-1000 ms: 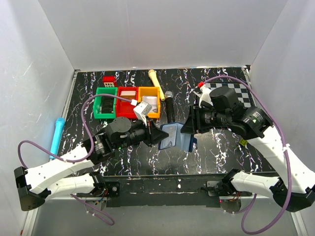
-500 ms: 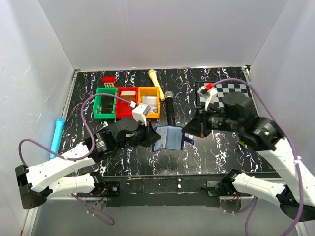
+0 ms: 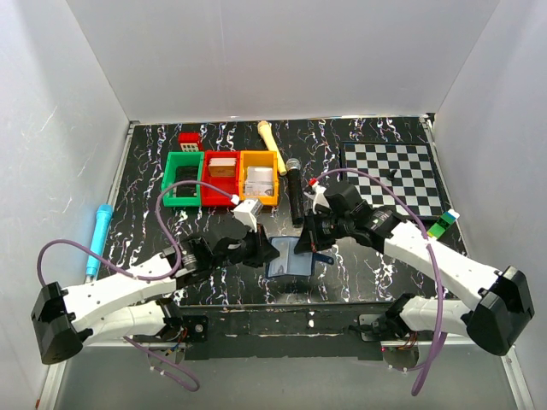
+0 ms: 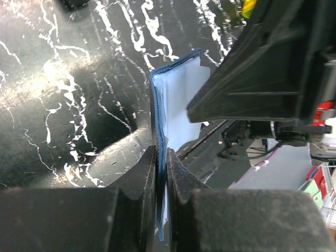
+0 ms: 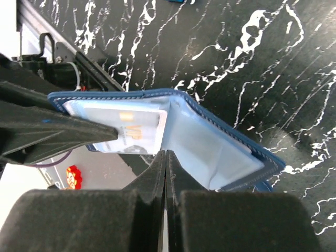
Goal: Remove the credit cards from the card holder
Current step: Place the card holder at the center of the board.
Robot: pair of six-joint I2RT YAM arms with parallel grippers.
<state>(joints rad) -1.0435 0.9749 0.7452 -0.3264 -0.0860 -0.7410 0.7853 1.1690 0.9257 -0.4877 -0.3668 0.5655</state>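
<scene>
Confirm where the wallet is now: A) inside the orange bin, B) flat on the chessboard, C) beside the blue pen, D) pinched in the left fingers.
D: the left wrist view shows the left fingers clamped on one flap of the open wallet.

- On the pale whitish rectangular plastic card (image 5: pixel 123 128) tucked inside the navy-blue folding card holder (image 5: pixel 210 142), your right wrist view shows short gold-toned lettering that begins "VI" (the next character is too blurred to call).
- Just above that lettering you'll see a small gold-toned block on the same card, with no characters legible on it.
- In your top and left wrist views, no lettering is sharp enough to read.
</scene>
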